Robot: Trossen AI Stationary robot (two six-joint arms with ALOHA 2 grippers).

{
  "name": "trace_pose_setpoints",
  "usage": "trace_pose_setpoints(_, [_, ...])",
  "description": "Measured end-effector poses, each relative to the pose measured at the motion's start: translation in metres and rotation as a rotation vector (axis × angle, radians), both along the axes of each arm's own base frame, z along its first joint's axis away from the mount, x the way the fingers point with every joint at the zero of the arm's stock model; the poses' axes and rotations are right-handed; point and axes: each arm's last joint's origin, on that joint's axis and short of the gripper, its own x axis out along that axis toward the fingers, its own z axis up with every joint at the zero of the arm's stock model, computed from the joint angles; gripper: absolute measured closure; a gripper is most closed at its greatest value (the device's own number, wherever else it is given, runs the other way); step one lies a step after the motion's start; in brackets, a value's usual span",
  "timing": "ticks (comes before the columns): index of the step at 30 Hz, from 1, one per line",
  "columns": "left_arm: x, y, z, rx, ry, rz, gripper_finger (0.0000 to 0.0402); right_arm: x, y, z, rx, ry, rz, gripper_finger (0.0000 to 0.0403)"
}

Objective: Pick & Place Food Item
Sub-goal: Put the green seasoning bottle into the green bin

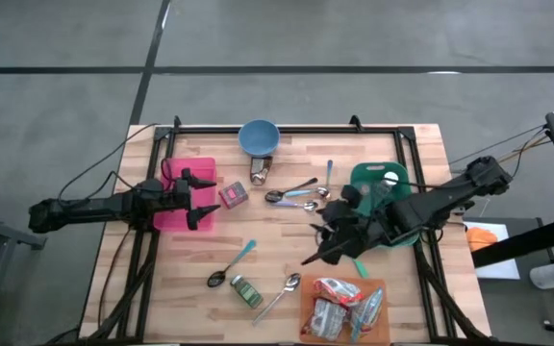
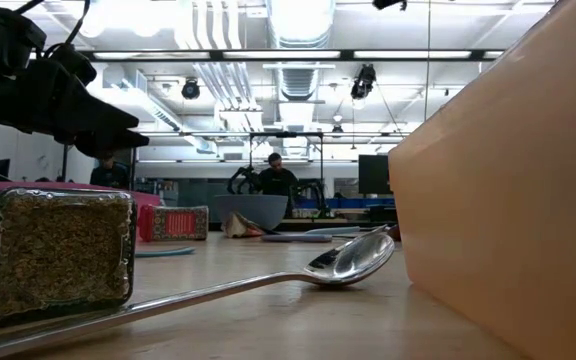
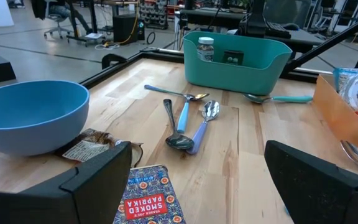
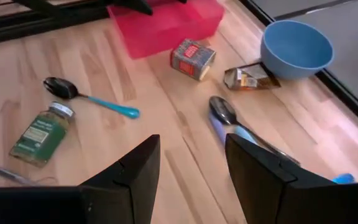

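Note:
Food items lie about the table. A red paprika tin [image 1: 234, 195] [image 4: 192, 59] and a brown packet [image 1: 261, 171] lie near the blue bowl [image 1: 258, 137]. A green herb jar [image 1: 246, 291] [image 2: 58, 255] rests on its side. Snack packets [image 1: 339, 306] sit in an orange bin [image 1: 378, 332]. My right gripper [image 1: 314, 245] [image 4: 191, 168] hangs open above the table's middle, slanting down, with nothing between its fingers. My left gripper [image 1: 208, 199] [image 3: 207, 186] stands wide open and level over the pink bin [image 1: 186, 173], pointing at the paprika tin.
A green basket [image 1: 381, 183] with a small jar stands at the right, under the right arm. Several spoons [image 1: 296, 197] lie mid-table. A teal-handled spoon [image 1: 231, 264] and a steel spoon [image 1: 279, 296] [image 2: 348, 260] lie near the herb jar. People stand in the room beyond.

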Motion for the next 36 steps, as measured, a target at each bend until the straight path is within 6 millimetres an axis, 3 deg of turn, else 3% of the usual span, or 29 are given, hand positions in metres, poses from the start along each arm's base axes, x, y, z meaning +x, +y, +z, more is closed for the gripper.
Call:
trace_pose_setpoints(11, [0.0,0.0,0.0,0.0,0.0,0.0,0.003,0.06,-0.003,-0.023,0.22,-0.006,0.116,0.022])
trace_pose_setpoints(15, [0.0,0.0,0.0,0.0,0.0,0.0,0.003,0.085,0.0,-0.033,0.275,0.04,0.153,0.0192])
trace_pose_setpoints(21, [0.0,0.0,0.0,0.0,0.0,0.001,0.003,0.124,0.01,-0.044,0.237,0.078,0.186,0.0136])
trace_pose_setpoints(28, [0.0,0.0,0.0,0.0,0.0,0.0,0.003,0.17,0.025,-0.073,0.222,0.188,0.166,0.0126])
trace_pose_setpoints(31, [0.0,0.0,0.0,0.0,0.0,0.0,0.003,0.181,0.029,-0.079,0.224,0.242,0.137,0.0126])
trace_pose_setpoints(36, [0.0,0.0,0.0,0.0,0.0,0.0,0.003,0.183,0.037,-0.073,0.204,0.29,0.112,0.0126])
